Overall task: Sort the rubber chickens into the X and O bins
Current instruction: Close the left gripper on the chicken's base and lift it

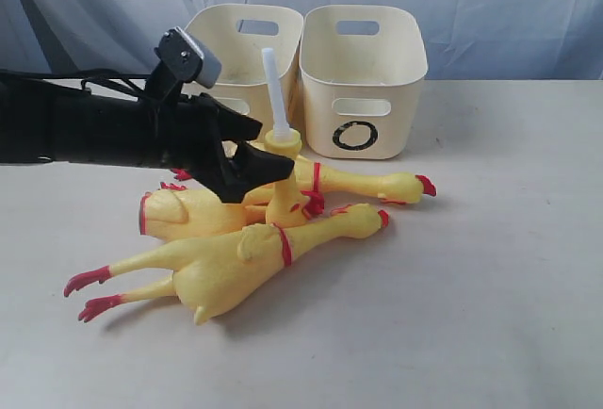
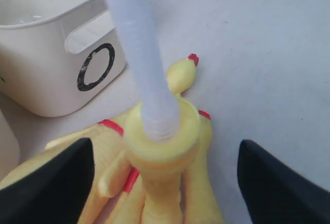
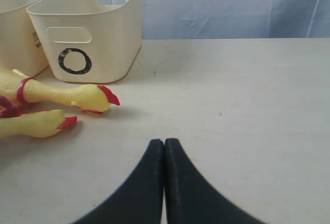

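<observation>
Three chickens (image 1: 203, 216), best I can count: piled on the table (image 1: 490, 286) just in front of the bins, bodies overlapping. The front chicken (image 1: 236, 268) lies lengthwise with its red feet out toward the left arm's side, and two heads point the other way.
Odd bit: a white tube (image 2: 139, 53) stands upright out of a yellow collar (image 2: 162, 154) on top of the pile. No idea what it belongs to, can't tell.
Left claw (image 2: 166, 142): spread wide, one finger on each side of that tube, touching nothing and holding nothing. It looks lined up to straddle the pile for a grab.
Right claw (image 3: 164, 146): pinched together, empty, high over bare table and well apart from the pile. My guess is it's parked there to keep out of the way.
Bins: the O bin (image 1: 363, 79) and the other bin (image 1: 245, 51) sit side by side at the back, openings up. The arm hides the second one's mark, presumably the X.
Progress: I'd say sorting hasn't started, since no chicken shows in either bin.
Watch out: these things are floppy and tangled, so lifting one could drag a neighbour along or knock the tube over.
</observation>
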You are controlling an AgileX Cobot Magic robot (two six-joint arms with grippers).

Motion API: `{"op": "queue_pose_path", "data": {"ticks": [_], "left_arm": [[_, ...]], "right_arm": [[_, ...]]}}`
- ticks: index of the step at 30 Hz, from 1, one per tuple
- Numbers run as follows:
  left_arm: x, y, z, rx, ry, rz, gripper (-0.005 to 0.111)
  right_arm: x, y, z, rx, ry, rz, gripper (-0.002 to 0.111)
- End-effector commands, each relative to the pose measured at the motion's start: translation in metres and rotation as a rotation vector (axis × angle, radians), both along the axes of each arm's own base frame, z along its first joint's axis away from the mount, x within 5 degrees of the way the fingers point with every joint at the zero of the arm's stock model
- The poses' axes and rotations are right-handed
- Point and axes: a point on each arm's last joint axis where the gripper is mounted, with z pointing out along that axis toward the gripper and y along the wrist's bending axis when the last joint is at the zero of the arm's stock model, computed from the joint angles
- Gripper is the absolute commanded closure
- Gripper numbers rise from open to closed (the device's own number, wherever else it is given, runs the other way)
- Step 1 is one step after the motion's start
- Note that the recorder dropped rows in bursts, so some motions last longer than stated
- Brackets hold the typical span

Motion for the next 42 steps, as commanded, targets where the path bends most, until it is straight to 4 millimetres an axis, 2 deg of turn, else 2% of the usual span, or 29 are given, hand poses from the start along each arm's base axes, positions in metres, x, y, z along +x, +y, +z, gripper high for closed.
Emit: {"op": "queue_pose_path", "data": {"ticks": [1,13,24,33,36,42], "left_arm": [[0.004,-0.011,-0.002,0.033,-0.032,-0.004,0.034],[0.015,-0.018,-0.014,0.029,-0.007,-0.021,0.034],[0.022,-0.021,-0.011,0.023,-0.024,-0.02,0.04],[0.022,-0.021,-0.011,0.023,-0.024,-0.02,0.04],[0.022,-0.021,-0.011,0.023,-0.024,-0.02,0.046],[0.021,-0.021,-0.011,0.021,-0.024,-0.022,0.069]], "right_arm": [[0.0,0.0,0.0,-0.003,-0.006,0.002,0.109],[0.0,0.0,0.0,-0.003,-0.01,0.002,0.109],[0.0,0.0,0.0,-0.003,-0.008,0.002,0.109],[0.0,0.0,0.0,-0.003,-0.008,0.002,0.109],[0.0,0.0,0.0,-0.003,-0.007,0.002,0.109],[0.0,0.0,0.0,-0.003,-0.007,0.002,0.109]]}}
